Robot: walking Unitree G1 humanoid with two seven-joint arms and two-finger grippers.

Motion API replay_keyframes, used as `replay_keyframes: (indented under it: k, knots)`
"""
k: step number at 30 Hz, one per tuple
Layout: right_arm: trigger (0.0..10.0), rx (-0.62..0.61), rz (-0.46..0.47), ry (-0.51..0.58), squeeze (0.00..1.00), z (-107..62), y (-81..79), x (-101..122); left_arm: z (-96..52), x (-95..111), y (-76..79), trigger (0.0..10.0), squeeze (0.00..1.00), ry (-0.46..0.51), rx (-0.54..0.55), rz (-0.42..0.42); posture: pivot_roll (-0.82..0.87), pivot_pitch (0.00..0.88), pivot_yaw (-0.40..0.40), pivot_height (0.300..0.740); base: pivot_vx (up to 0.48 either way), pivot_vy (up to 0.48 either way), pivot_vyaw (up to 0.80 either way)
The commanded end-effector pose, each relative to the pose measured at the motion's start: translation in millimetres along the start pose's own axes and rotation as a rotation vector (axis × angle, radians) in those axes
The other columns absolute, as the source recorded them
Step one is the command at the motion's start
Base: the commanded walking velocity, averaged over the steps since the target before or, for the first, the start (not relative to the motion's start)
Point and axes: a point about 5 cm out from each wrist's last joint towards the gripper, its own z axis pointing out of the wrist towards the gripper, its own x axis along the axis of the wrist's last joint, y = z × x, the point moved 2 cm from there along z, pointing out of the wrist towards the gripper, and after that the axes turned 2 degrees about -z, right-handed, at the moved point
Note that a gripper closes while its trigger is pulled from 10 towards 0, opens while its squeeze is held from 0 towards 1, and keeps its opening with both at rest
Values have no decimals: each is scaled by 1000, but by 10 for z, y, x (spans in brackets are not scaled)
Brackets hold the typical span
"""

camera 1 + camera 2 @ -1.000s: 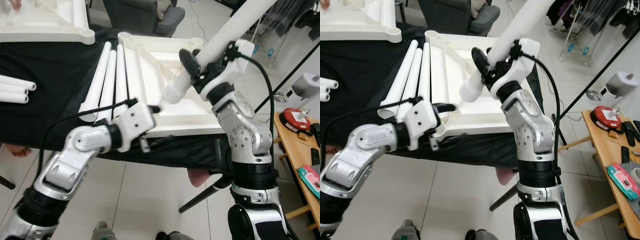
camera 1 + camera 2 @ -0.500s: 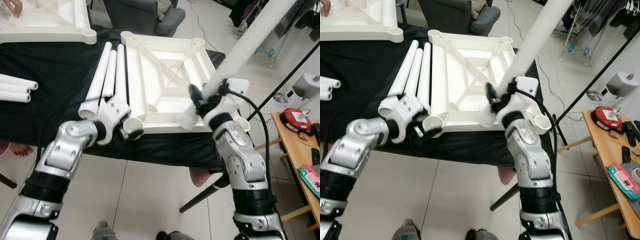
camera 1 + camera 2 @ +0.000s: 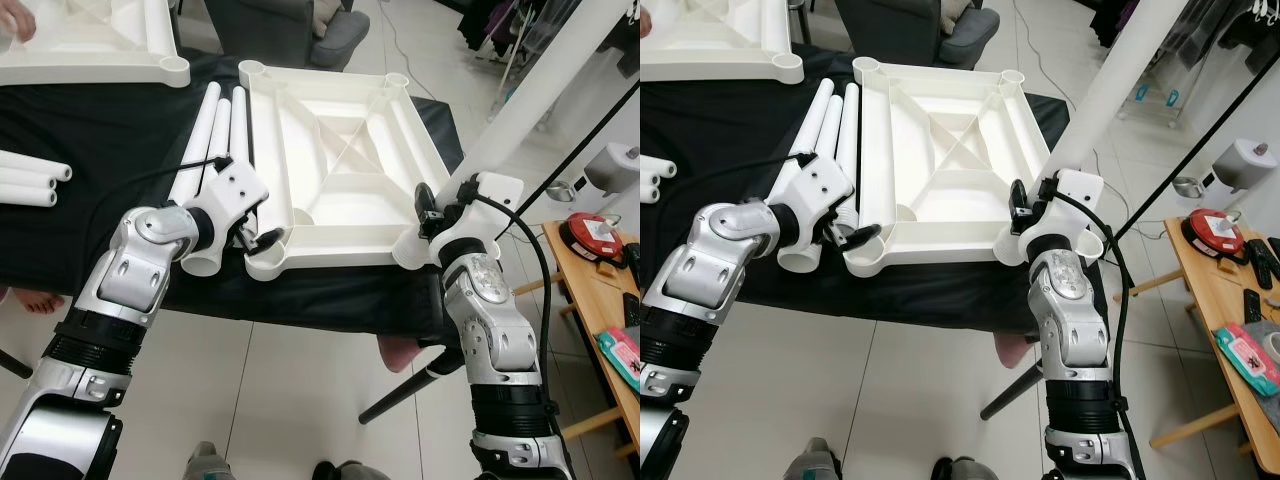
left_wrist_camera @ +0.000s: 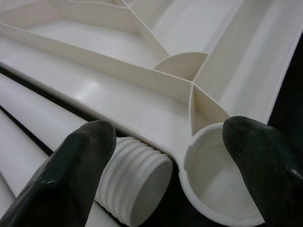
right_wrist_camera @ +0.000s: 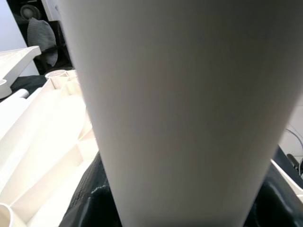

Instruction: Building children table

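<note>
Early in the build. Right gripper (image 3: 432,205) jaws clamped on a leg (image 3: 520,95), leaning, its lower end still left of the top's (image 3: 345,150) near right socket, not yet screwed home. Left gripper (image 4: 165,156) jaws wide, straddling the near left socket (image 4: 218,179). Spare legs (image 3: 215,140) unfitted beside those jaws.

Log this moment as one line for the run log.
right hand: shut on table leg, at near right corner socket | left hand: open, at near left corner socket | tabletop: upside down on black cloth

Right claw (image 3: 428,205) grips leaning leg (image 3: 505,100) at tabletop (image 3: 340,150) corner.
</note>
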Motion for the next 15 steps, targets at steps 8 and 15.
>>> replay_keyframes:
  k: [8,15]
  knots:
    - [10000,-57,-57,5,0,-20,145,7,-75,18,367,10000,0,72,-224,-166,191,135,-104,740,0,0,0]
    - [10000,-58,-58,10,0,-14,142,10,-268,187,384,10000,0,181,-380,-201,189,132,-102,740,0,0,0]
